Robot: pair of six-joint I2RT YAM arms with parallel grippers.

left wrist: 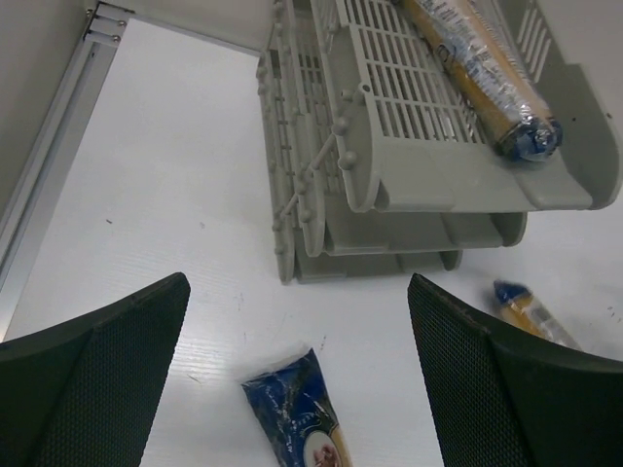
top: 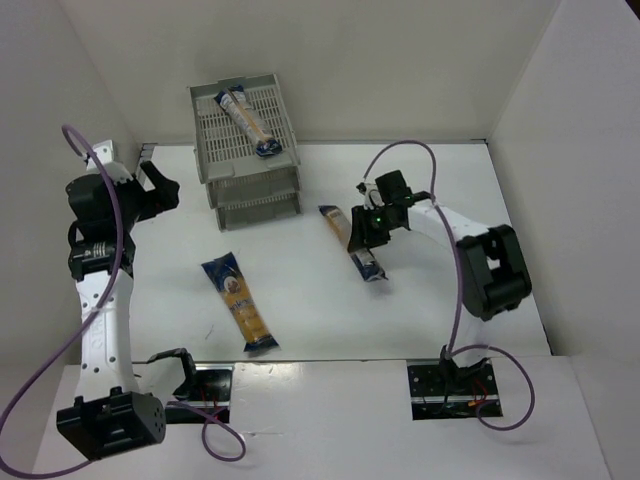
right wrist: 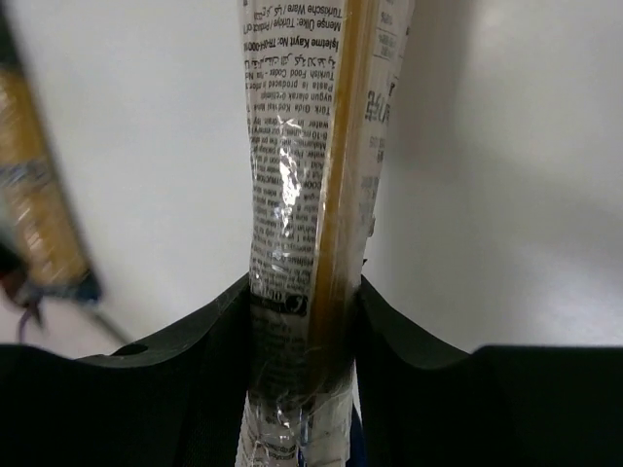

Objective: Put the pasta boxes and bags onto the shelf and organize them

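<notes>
Your right claw [right wrist: 304,297] pinched a pasta bag [right wrist: 292,146] near the middle of the counter [top: 300,300]; left claw [left wrist: 297,289] hung spread by the left edge.

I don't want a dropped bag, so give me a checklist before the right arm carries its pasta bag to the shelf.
1. Right end effector shut on held bag: ok.
2. Held bag clear of the table: cannot tell.
3. Free space on top tray of shelf beside stored bag: ok.
4. Left end effector open, apart from shelf: ok.
5. Loose bag out of the carry path: ok.
</notes>
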